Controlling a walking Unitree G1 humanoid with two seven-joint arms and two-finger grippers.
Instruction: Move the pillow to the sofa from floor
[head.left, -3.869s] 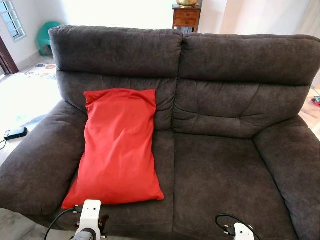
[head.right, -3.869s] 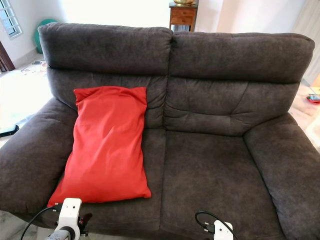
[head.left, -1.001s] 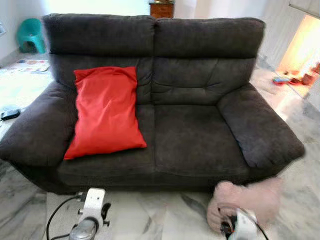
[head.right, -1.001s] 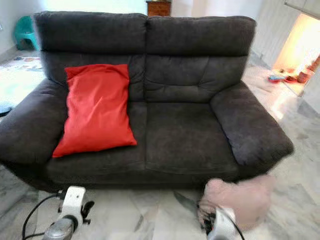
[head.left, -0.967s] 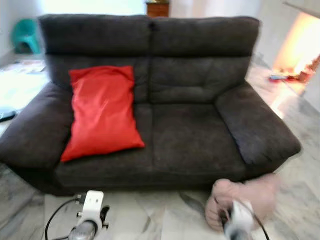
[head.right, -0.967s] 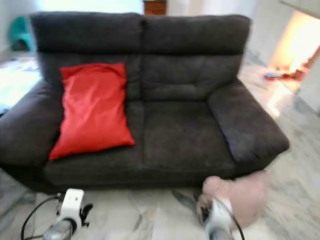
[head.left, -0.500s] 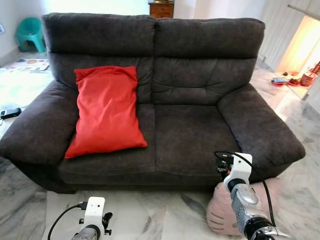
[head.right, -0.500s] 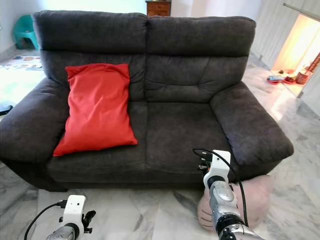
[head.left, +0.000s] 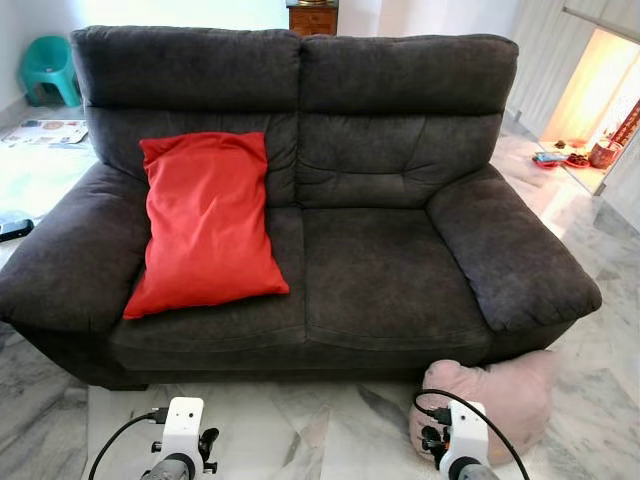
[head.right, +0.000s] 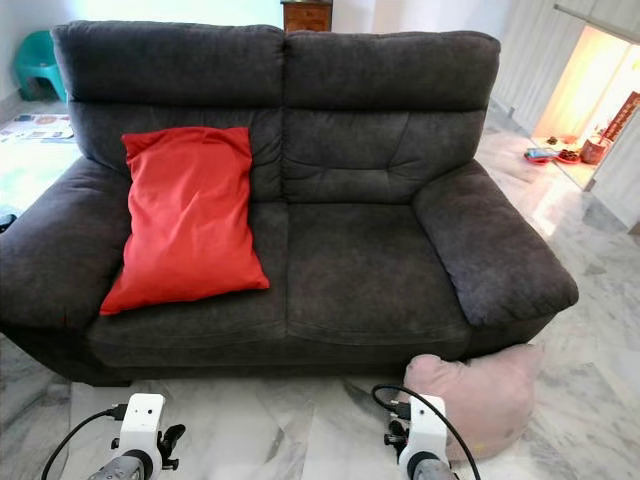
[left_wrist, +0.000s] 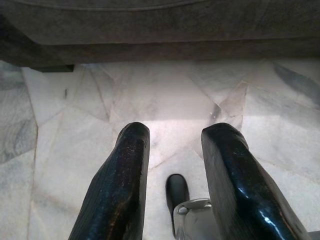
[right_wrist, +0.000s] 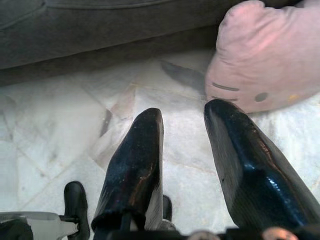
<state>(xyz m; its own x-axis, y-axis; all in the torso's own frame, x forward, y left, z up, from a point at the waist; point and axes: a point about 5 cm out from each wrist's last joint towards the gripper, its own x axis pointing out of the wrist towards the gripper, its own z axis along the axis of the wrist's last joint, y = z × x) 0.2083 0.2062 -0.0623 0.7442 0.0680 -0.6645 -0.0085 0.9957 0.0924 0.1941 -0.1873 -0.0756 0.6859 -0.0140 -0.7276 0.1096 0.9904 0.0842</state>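
Observation:
A pale pink pillow (head.left: 505, 390) with a cat face lies on the marble floor against the front right corner of the dark grey sofa (head.left: 390, 270). On the sofa's left seat a red pillow (head.left: 205, 225) leans against the backrest. My right gripper (right_wrist: 185, 114) is open and hangs low over the floor, with the pink pillow (right_wrist: 270, 55) just beyond its fingertips and not touching them. My left gripper (left_wrist: 175, 137) is open too, above bare floor in front of the sofa base. Both white wrists (head.left: 182, 425) show at the bottom of the eye views.
The sofa's right seat (head.left: 395, 270) has nothing on it. A teal chair (head.left: 45, 65) stands at the back left and a wooden cabinet (head.left: 312, 18) behind the sofa. Small items (head.left: 575, 155) lie on the floor at the far right.
The camera has backed away from the sofa, bringing the pink pillow into view. My right arm, raised before the seat half a second ago, has dropped low beside the pillow.

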